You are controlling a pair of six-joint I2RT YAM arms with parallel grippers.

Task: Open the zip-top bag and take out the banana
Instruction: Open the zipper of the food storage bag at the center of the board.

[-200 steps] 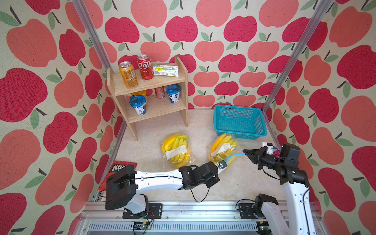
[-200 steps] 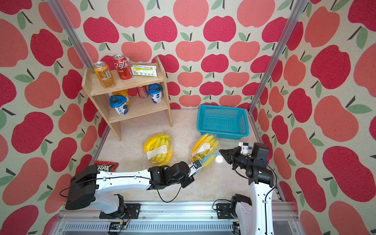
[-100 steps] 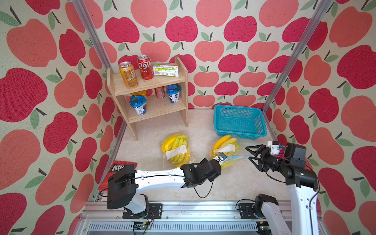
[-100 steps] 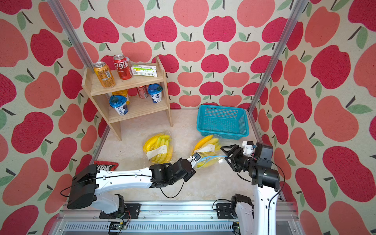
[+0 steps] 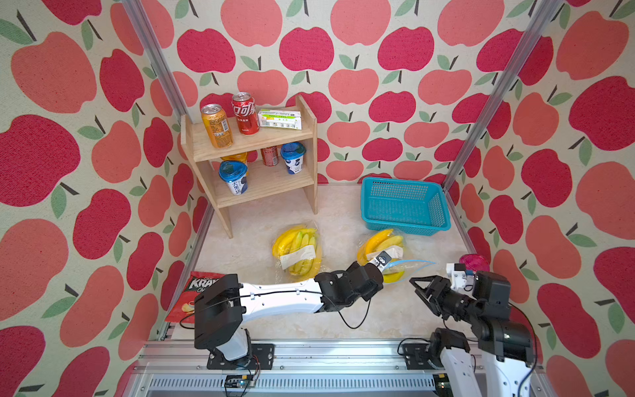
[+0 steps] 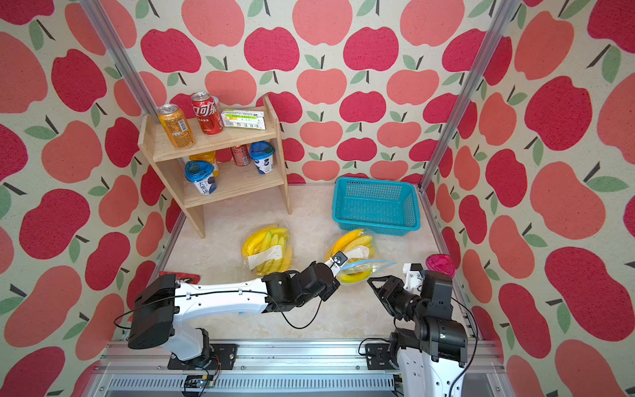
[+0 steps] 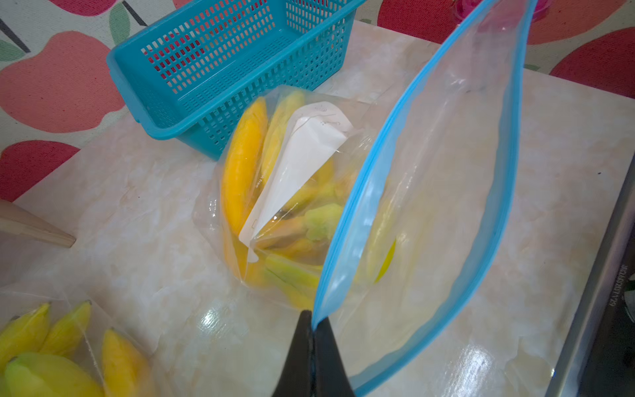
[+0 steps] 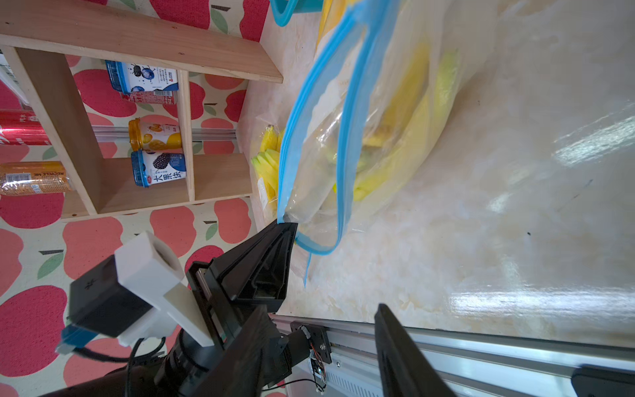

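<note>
Marble tabletop [image 5: 261, 220] holds the zip-top bag [image 5: 395, 251] gaping, left gripper [image 5: 380, 258] pinching its seal, right gripper [image 5: 417, 286] released at four o'clock, banana [image 5: 378, 239] not yet out.

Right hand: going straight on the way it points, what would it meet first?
Probably the open mouth of the bag, whose corner the shut left hand pinches, with the bananas behind it. The right hand is open and empty; depth is uncertain.
</note>
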